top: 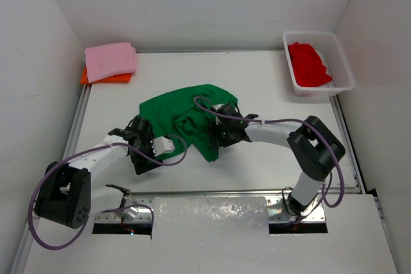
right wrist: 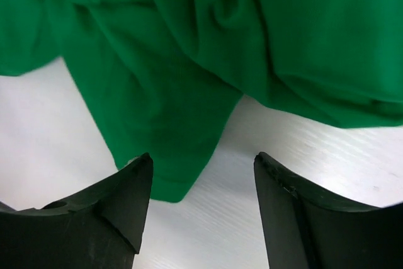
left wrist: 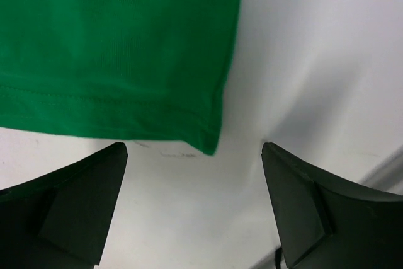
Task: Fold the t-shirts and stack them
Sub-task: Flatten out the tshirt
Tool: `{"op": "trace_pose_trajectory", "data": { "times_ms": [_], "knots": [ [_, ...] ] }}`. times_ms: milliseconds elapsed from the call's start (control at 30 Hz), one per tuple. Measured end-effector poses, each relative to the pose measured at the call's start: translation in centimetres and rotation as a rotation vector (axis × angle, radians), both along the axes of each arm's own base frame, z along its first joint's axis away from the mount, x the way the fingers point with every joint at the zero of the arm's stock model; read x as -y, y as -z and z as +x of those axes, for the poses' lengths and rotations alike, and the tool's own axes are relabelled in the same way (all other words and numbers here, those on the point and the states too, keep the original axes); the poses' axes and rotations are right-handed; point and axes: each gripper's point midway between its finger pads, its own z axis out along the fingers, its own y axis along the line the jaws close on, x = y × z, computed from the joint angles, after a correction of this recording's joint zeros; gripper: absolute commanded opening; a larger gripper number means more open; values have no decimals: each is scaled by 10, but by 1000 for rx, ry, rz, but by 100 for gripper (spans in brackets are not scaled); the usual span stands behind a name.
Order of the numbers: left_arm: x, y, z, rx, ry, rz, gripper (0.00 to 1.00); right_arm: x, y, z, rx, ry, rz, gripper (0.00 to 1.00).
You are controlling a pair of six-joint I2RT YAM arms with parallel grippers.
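Table [top: 276, 158]: white, green t-shirt [top: 168, 108] crumpled at centre.
Left gripper [left wrist: 194, 155]: fingers apart, hem corner just ahead.
Right gripper [right wrist: 203, 162]: fingers apart, a fold's edge between them.

Green t-shirt [top: 183, 117] sprawls rumpled and unfolded in the middle of the counter [top: 270, 165]. Far left corner: pink t-shirt [top: 110, 61] folded, stacked on the folded orange t-shirt [top: 106, 79]. Red t-shirt [top: 308, 63] lies bunched at the far right corner.
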Motion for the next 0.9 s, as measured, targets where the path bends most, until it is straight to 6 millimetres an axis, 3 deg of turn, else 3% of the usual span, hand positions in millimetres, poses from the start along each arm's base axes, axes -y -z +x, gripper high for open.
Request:
{"op": "trace_pose_trajectory", "data": {
  "times_ms": [67, 167, 200, 233, 267, 300, 333, 467, 567, 633, 700, 800, 900],
  "knots": [
    [-3, 9, 2, 24, -2, 14, 86, -3, 11, -5, -26, 0, -10, 63],
    [-3, 9, 11, 62, -15, 16, 78, -16, 11, -5, -21, -10, 23, 61],
    [-2, 8, 15, 75, -22, 10, 67, -20, 10, -4, -20, -10, 31, 59],
    [0, 8, 18, 91, -26, 1, 56, -25, 10, -3, -21, -14, 42, 35],
    [2, 8, 21, 102, -32, -8, 41, -29, 11, -1, -22, -20, 50, 20],
    [4, 8, 25, 113, -34, -15, 12, -34, 14, 0, -33, -16, 64, 5],
    [6, 8, 28, 121, -42, -24, 0, -38, 17, 0, -50, -14, 82, 0],
    [7, 5, 34, 123, -82, -35, 0, -38, 15, 6, -71, 34, 136, 0],
    [8, -26, 58, 172, -159, -61, 0, 0, 2, 10, -66, 139, 154, 0],
    [8, -67, 89, 260, -219, -94, 0, 33, -30, 25, 4, 227, 159, 0],
    [10, -122, 122, 382, -268, -139, 0, 62, -91, 51, 170, 303, 183, 0],
    [12, -217, 155, 566, -318, -209, 0, 79, -216, 73, 470, 322, 257, 0],
    [13, -317, 164, 746, -345, -292, 0, 94, -343, 69, 741, 320, 330, 0]
  ]
}}
